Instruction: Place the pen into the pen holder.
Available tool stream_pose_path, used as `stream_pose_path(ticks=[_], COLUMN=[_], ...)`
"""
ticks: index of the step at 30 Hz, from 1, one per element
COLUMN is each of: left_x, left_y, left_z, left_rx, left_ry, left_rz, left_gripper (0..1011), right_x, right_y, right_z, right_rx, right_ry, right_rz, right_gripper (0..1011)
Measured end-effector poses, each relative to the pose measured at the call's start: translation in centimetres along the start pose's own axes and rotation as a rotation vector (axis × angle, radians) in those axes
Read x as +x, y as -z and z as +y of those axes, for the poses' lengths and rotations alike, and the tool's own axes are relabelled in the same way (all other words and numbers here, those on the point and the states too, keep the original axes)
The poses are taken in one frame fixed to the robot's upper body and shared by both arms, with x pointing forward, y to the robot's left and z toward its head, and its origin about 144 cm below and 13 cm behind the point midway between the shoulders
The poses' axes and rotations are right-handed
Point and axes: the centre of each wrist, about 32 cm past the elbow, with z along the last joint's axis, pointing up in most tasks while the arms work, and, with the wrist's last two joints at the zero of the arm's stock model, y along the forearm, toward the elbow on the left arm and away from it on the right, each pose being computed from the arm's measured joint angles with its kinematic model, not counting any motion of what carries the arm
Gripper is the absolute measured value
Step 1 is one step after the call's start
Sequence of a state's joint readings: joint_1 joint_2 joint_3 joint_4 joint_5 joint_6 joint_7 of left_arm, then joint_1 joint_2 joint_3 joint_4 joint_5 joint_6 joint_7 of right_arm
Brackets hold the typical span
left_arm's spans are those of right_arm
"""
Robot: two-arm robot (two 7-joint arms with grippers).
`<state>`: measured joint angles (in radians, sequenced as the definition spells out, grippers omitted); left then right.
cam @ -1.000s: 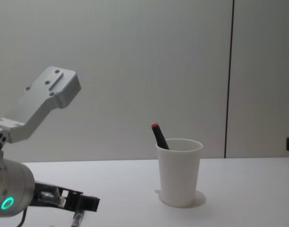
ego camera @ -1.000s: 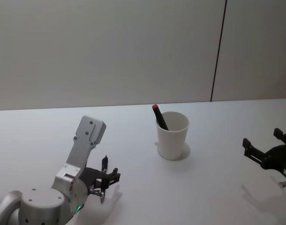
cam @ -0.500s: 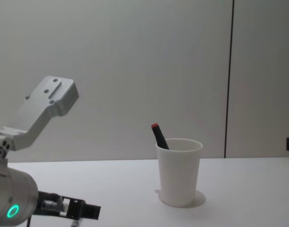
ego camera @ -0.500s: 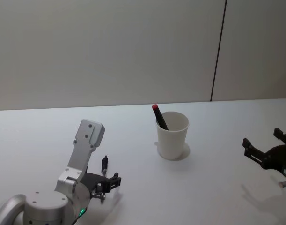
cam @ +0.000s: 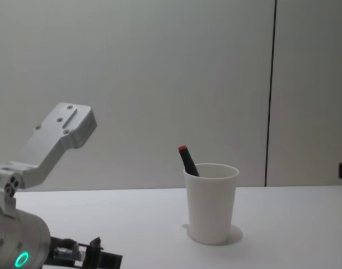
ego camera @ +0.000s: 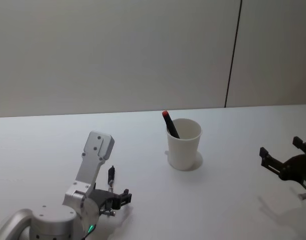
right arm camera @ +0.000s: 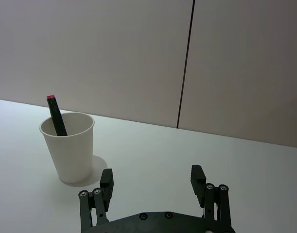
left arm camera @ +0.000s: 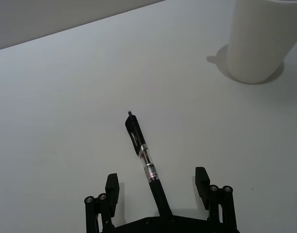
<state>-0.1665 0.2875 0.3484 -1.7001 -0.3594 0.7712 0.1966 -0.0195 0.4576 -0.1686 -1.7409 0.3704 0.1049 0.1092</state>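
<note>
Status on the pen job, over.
Left tool open, straddling pen flat on table. Right tool open, parked right. Cup upright, red-capped marker inside.

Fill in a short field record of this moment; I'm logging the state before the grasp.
pen: black, lying flat on the table, not gripped
left gripper: low over the pen, jaws open with one on each side of it
pen holder: white paper cup, upright, apart from the pen
inside holder: red-capped pen, leaning against the rim
right gripper: off to the right of the cup, jaws open, holding nothing
task state: pen not yet picked up
</note>
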Motion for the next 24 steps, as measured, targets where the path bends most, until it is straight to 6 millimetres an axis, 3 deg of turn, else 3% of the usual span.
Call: stream_pose_path(ticks=[24], left_x=[0.25], left_y=[-0.21], left_z=[-0.93], left_rx=[0.032], left_ry=[-0.003], left_rz=[0.018], left_gripper=[993], right_x=[0.0], right_y=[0.0], right_z=[0.0], right_rx=[0.0], right_ry=[0.0], right_rz=[0.0], right_gripper=[1001])
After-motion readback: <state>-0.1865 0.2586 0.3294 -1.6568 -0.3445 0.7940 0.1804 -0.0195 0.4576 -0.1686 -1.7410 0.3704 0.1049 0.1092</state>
